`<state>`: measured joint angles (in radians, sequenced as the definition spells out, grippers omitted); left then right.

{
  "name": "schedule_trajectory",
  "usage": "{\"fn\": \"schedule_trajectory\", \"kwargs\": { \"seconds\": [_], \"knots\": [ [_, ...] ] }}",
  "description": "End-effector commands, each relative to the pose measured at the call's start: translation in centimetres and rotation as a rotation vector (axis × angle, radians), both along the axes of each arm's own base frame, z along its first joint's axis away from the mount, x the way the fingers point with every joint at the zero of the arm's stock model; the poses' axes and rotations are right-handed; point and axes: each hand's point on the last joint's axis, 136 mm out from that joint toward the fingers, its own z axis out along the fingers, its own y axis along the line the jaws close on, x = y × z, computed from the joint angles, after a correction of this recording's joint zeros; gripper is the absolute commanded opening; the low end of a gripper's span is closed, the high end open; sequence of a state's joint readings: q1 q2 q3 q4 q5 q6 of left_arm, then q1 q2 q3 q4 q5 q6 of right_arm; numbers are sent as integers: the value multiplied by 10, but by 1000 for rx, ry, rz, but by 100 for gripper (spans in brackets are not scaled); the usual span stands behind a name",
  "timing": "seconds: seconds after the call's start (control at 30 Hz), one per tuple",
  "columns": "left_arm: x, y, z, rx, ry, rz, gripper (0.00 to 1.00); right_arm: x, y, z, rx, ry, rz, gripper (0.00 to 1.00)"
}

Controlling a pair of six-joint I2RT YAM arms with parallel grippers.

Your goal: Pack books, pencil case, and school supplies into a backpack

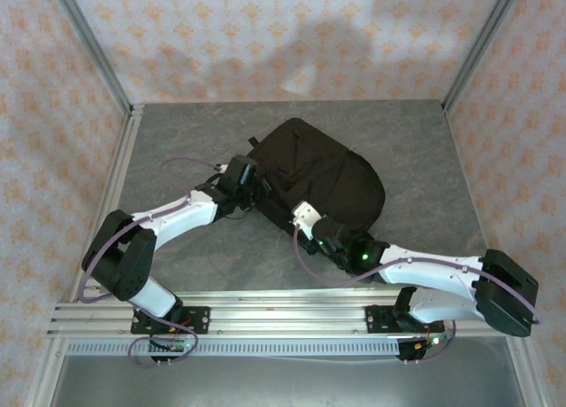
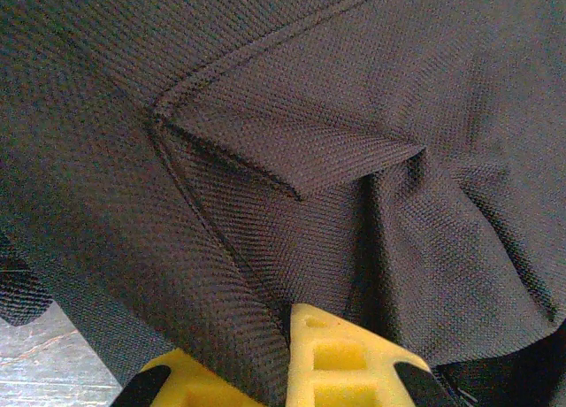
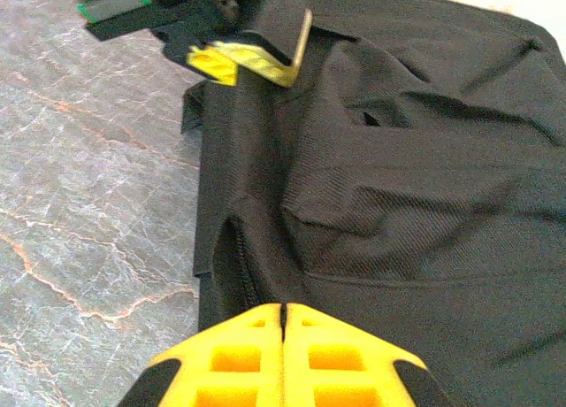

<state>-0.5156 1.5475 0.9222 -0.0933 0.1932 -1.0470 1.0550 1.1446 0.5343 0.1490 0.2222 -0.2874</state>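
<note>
My left fingers (image 2: 311, 347) are closed on a ridge of black cloth. The fabric of the backpack (image 2: 292, 115) runs up between the two yellow pads, and they pinch it. Just beyond the tips a stitched flap (image 2: 305, 155) folds across, and to the right of it the cloth bunches into loose creases. Down and to the left of these fingers I see a sliver of grey worktop (image 2: 49, 367).

My right fingers (image 3: 302, 338) are pressed flat together with only a thin line between the pads. I cannot tell whether any cloth is caught there. They sit over the backpack's edge. Just ahead of the tips and slightly left, a zip line (image 3: 240, 279) runs along that edge, and a raised fold of fabric lies beyond it. Farther ahead along the same edge I see the left fingers (image 3: 234, 60) gripping their fold. To the left of the right fingers the marbled worktop is bare.

From above, the backpack (image 1: 323, 172) lies flat mid-worktop, with the left fingers (image 1: 252, 184) at its left side and the right fingers (image 1: 305, 217) at its near edge. A purple cable (image 1: 181, 164) loops behind the left wrist. Patterned walls (image 1: 265, 35) stand beyond, and an aluminium rail (image 1: 265, 305) lies along the worktop's near edge.
</note>
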Motion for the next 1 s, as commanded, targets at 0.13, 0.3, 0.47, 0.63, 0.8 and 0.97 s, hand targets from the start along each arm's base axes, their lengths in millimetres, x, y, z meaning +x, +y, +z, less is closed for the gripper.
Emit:
{"fn": "schedule_trajectory", "kwargs": {
  "seconds": [0.13,0.3,0.47,0.63,0.8,0.97],
  "knots": [
    [7,13,18,32,-52,37,0,12,-48,5,70,68,-349,0],
    [6,21,21,38,-60,57,0,14,-71,3,49,125,-531,0],
    [5,30,23,45,-60,75,0,12,-84,6,69,146,-622,0],
    [3,38,22,54,-58,89,0,5,-82,0,44,210,-609,0],
    [-1,49,19,76,-48,108,0,2,-93,6,82,218,-678,0],
    [-3,58,17,95,-43,124,0,-5,-94,5,133,264,-677,0]
  ]
}}
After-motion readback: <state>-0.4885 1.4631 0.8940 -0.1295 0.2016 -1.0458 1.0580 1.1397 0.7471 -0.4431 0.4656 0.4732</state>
